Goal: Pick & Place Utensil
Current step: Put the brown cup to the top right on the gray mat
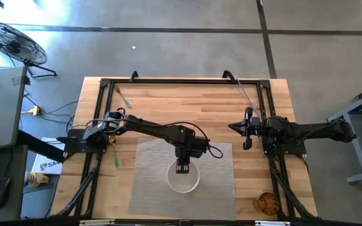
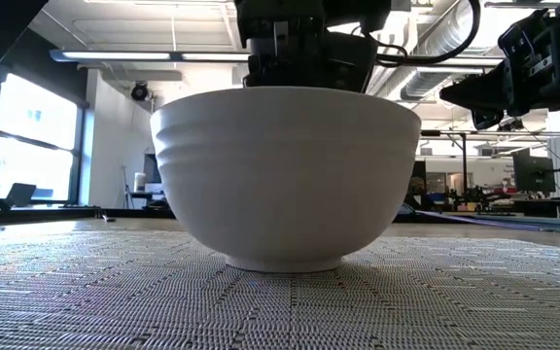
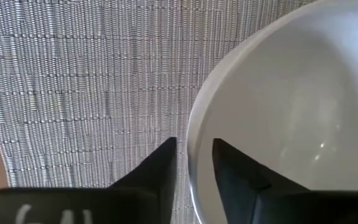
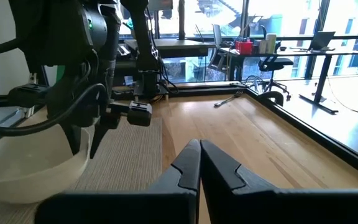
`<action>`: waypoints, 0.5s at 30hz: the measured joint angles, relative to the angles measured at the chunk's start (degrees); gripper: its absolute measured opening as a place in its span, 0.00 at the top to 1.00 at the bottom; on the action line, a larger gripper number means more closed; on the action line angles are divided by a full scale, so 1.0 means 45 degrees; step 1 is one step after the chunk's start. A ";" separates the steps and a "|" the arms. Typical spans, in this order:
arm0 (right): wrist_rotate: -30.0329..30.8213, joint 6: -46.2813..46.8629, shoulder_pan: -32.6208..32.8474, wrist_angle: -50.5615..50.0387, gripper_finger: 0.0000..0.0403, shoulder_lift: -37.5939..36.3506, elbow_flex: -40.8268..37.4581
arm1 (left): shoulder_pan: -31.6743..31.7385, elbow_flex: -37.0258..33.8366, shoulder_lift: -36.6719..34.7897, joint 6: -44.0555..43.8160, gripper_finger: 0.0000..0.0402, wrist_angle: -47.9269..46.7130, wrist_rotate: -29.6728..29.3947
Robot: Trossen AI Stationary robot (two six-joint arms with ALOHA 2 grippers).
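A white bowl (image 1: 183,177) (image 2: 285,175) (image 3: 291,106) stands on a grey woven placemat (image 1: 149,182). My left gripper (image 1: 182,166) (image 3: 194,149) is open over the bowl's far rim. One finger is outside the wall and one inside, with a gap on each side. The bowl's inside looks bare. A green utensil (image 1: 115,154) lies on the wood by the left arm's base, and another (image 1: 124,99) lies near the far left corner. My right gripper (image 1: 247,132) (image 4: 199,152) is shut and waits above the table's right side.
A thin purple stick (image 1: 247,94) lies near the far right corner. An amber glass cup (image 1: 269,203) sits at the near right corner. A black frame (image 1: 181,81) runs along the table's edges. Bare wood lies between the placemat and the right arm.
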 joint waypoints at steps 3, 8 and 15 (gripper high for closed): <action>0.0002 0.0000 -0.0001 0.0000 0.99 0.0000 0.0000 | 0.0000 0.0178 0.0000 -0.0001 0.70 -0.0070 -0.0034; -0.0001 0.0000 0.0004 0.0000 0.99 0.0000 0.0000 | 0.0005 0.0879 0.0000 0.0068 0.68 -0.0450 -0.0073; 0.0000 0.0000 0.0001 0.0000 1.00 0.0000 0.0000 | 0.0005 0.1990 -0.0320 0.0374 0.67 -0.1867 -0.1320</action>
